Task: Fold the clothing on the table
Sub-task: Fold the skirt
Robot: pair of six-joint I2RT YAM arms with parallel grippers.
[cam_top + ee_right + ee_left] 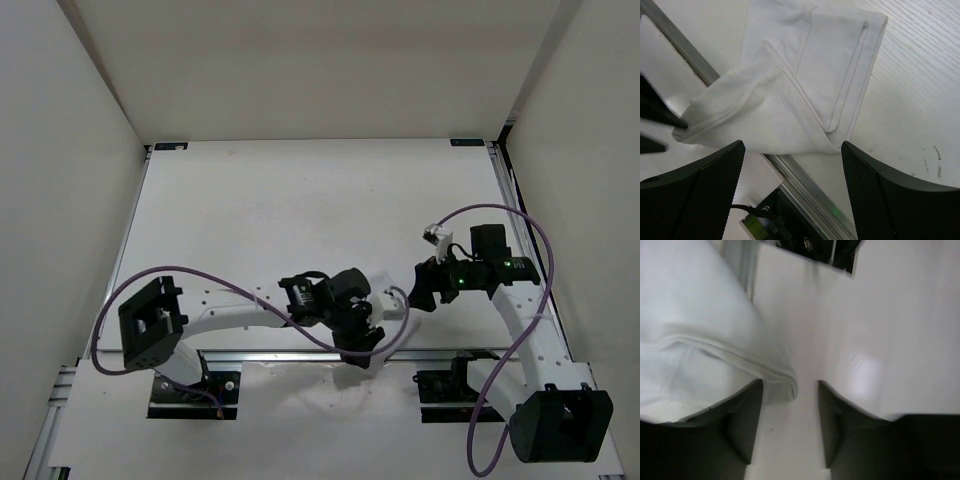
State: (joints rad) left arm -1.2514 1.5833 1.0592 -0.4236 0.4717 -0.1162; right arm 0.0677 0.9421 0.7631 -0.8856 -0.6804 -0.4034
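Clothing point(805, 85): one piece, plain white, thin and soft, with stitched hems along its edges. I see it doubled over itself in several layers. The upper layers form a triangular flap whose point reaches out to one side.
Location: near edge of the table point(920, 75), between the two arms. Most of it lies flat on the white tabletop. The pointed flap crosses the aluminium rail point(690, 57) and sticks out past it.
Left gripper point(790, 385): well above the table at the flap's tip, fingers parted, with bare white surface showing in the gap. From my left wrist view, a hemmed fold billows against one finger point(747, 415). I see nothing clamped.
Right gripper point(792, 147): above the cloth near the rail, fingers spread wide, nothing between them, clear of the fabric.
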